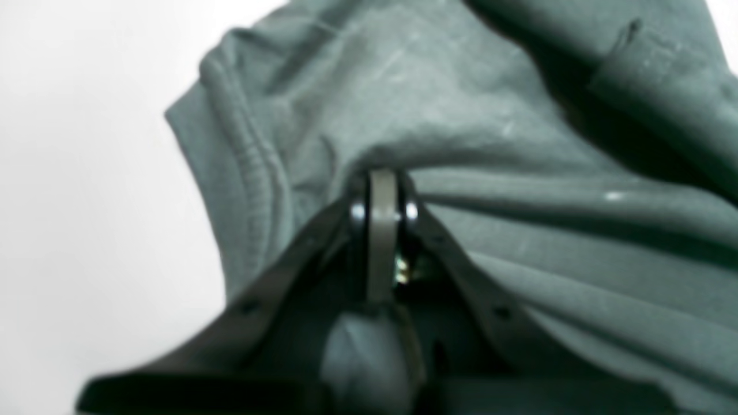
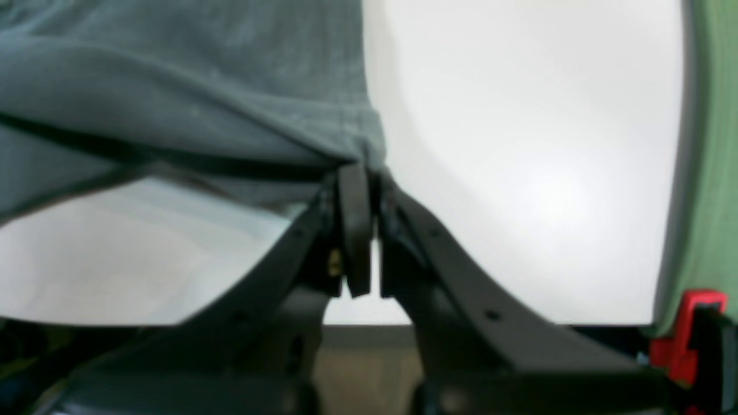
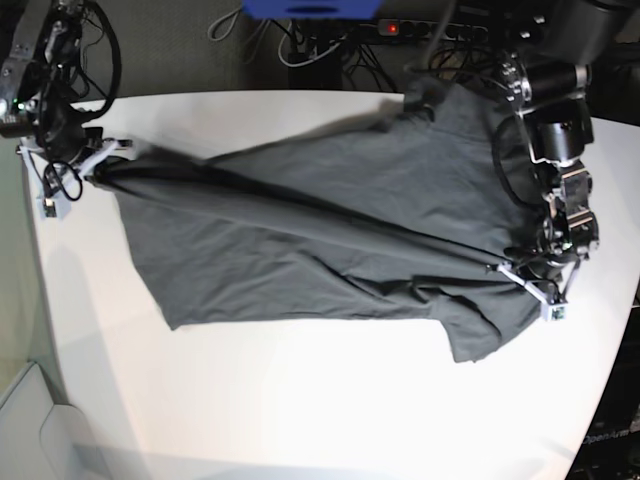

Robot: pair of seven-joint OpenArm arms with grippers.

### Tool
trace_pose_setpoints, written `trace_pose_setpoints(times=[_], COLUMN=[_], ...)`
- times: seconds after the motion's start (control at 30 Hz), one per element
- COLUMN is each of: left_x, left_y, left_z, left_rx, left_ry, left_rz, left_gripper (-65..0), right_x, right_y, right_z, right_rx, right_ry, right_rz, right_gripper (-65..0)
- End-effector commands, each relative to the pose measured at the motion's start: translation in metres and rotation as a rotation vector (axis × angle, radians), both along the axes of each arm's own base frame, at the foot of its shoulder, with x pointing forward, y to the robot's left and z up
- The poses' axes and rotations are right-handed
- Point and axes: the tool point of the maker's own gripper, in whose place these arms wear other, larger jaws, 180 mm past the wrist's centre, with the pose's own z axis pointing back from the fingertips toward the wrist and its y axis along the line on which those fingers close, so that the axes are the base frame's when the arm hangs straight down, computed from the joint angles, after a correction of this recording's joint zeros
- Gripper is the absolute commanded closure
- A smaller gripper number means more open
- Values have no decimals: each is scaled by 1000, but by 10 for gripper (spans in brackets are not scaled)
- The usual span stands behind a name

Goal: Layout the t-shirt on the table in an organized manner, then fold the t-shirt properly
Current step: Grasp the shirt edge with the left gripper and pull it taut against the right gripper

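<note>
The dark grey t-shirt [image 3: 320, 230] lies across the white table [image 3: 300, 400], pulled into a taut ridge between my two grippers. At the right of the base view, my left gripper [image 3: 498, 268] is shut on a fold of the t-shirt. The left wrist view shows the left gripper [image 1: 383, 178] pinching the t-shirt [image 1: 519, 144] close to a ribbed seam. My right gripper [image 3: 92, 172] holds the shirt's far left corner. In the right wrist view the right gripper [image 2: 360, 170] is shut on the edge of the t-shirt [image 2: 202, 104], which is lifted off the table [image 2: 519, 173].
Behind the table's far edge are a blue box [image 3: 310, 8], a power strip [image 3: 430, 28] and cables. A green panel [image 2: 712, 144] and a red clamp [image 2: 697, 323] sit at the table's edge beside my right gripper.
</note>
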Motion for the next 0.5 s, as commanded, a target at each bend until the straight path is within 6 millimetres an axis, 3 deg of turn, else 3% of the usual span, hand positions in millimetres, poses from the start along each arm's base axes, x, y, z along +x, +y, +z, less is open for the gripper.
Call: trace_pose_setpoints(times=[0.0,0.17,0.23,0.4,0.47], left_x=[1,5,6,6,6], left_y=[11,12,12,12,12], left_z=[7,17,19,19,19], left_rx=[33,42,43,43,43], left_ry=[20,7,0,0,0], left_rz=[15,14,12,12,12], left_gripper=[-5,-5,-5,-5,-5], right_x=[7,11,10,7,7], right_y=[-6,-4,-6,-19,-22], right_z=[11,11,2,-40,-44], right_rx=[-22,-11,7,97,101], right_ry=[-32,-15,35,246,268], right_rz=[-6,-13,-25,-86,-87], right_gripper=[0,0,-4,-130,-183])
